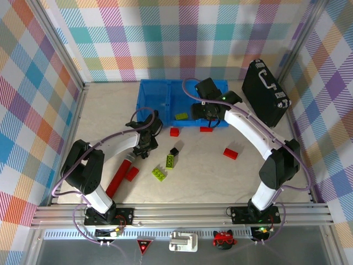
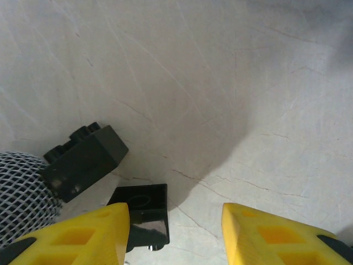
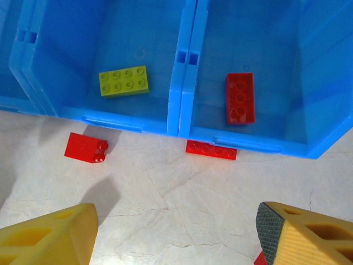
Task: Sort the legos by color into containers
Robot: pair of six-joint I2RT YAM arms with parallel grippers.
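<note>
My left gripper (image 2: 175, 232) stands open low over the table. A black lego (image 2: 140, 210) lies tipped with its hollow side up against the inside of the left finger (image 2: 83, 237). A second black lego (image 2: 83, 160) sits just beyond. My right gripper (image 3: 176, 232) is open over bare table in front of the blue containers (image 3: 182, 66). A lime lego (image 3: 124, 81) lies in the middle bin and a red one (image 3: 240, 98) in the right bin. A red lego (image 3: 85, 148) and a flat red lego (image 3: 211, 149) lie at the bins' front.
On the table lie another black lego (image 1: 174, 150), two lime legos (image 1: 171, 160) (image 1: 160, 174), and red legos (image 1: 230, 153) (image 1: 132, 174). A long red cylinder (image 1: 118, 179) lies by the left arm. A black case (image 1: 265, 91) stands at the back right.
</note>
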